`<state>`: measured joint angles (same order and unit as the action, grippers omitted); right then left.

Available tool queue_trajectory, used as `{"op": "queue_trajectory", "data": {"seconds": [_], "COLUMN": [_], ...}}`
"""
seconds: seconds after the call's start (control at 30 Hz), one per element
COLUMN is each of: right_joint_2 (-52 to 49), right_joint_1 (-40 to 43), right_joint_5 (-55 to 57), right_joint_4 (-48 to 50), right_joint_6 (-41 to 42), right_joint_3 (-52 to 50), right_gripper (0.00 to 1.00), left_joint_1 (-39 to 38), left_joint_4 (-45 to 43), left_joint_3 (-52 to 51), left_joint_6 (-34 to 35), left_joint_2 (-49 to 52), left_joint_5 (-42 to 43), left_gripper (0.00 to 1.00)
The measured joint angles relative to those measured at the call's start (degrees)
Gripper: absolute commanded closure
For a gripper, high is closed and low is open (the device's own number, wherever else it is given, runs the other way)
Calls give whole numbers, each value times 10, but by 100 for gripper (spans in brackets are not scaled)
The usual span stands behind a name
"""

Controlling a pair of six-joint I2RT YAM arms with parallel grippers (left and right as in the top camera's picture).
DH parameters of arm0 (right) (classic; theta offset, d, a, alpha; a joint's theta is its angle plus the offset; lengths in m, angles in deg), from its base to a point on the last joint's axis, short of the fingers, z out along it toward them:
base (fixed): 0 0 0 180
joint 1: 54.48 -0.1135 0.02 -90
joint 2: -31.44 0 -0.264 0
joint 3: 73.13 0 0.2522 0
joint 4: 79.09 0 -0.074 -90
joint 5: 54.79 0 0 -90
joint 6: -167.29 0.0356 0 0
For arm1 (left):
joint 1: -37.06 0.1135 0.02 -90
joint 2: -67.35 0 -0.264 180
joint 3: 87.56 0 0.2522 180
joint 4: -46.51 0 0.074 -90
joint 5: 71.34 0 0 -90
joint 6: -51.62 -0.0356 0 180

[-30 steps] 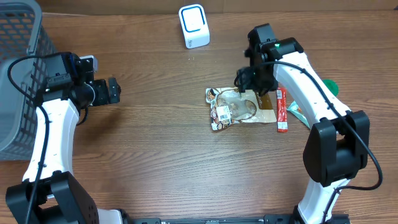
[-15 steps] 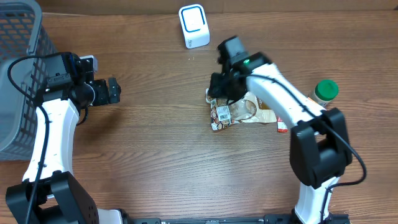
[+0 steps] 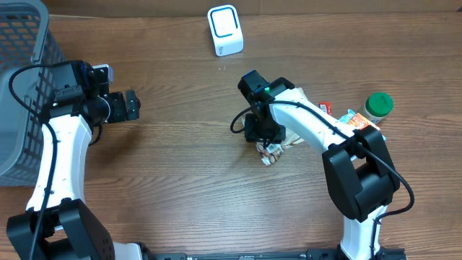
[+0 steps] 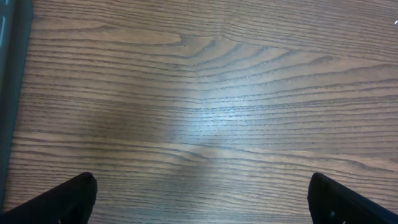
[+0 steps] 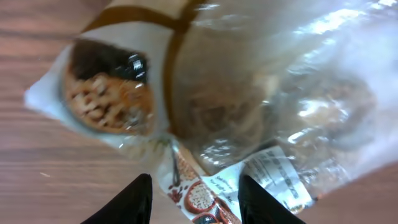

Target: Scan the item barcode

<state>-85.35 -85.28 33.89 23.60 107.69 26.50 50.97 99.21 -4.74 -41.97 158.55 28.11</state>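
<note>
— While the snack pouch [image 3: 271, 153] sat bunched under the right claw [image 3: 261, 134] near the middle of the worktop [image 3: 188, 195], had its barcode been read?
— Not on this evidence. The white scanner [image 3: 224, 30] stood at the far edge, well apart from the pouch, and nothing was held up to its face.
— Did the claw have the pouch?
— It appeared not. From the wrist, the two fingers [image 5: 134, 199] stood partly closed with the pouch's lower edge between them, and clear film filled the view. I judged that no pinch on the pouch, though the tips ran out of the picture.
— Could the code be seen?
— A white printed label [image 5: 273, 177] showed near one finger, too blurred to say whether it carried the bars.
— And the other arm?
— The left claw [image 3: 131, 105] hung over bare wood beside the grey basket [image 3: 22, 87], fingers fully apart, holding nothing.
— Anything else out?
— A green-lidded jar [image 3: 377, 105] and an orange packet [image 3: 352, 120] lay at the right side.
— So what remained?
— Nearly all of it, by my reading. The pick-up looked begun, but the carry to the scanner, the turn of the label toward it and the read itself were not yet done.
</note>
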Motion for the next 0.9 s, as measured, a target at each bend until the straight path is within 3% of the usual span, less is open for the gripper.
{"op": "queue_trajectory", "data": {"seconds": [0.33, 0.6, 0.7, 0.9], "right_joint_2": [0, 0, 0, 1], "right_joint_1": [35, 58, 57, 57], "right_joint_5": [50, 68, 66, 62], "right_joint_4": [-130, -124, -123, -133], "right_joint_6": [-33, -37, -38, -47], "right_joint_3": [0, 0, 0, 11], "right_gripper": [47, 45, 38, 32], "left_joint_1": [0, 0, 0, 0], "left_joint_4": [0, 0, 0, 0], "left_joint_3": [0, 0, 0, 0], "left_joint_6": [0, 0, 0, 0], "left_joint_2": [0, 0, 0, 0], "left_joint_5": [0, 0, 0, 0], "left_gripper": [0, 1, 0, 0]}}
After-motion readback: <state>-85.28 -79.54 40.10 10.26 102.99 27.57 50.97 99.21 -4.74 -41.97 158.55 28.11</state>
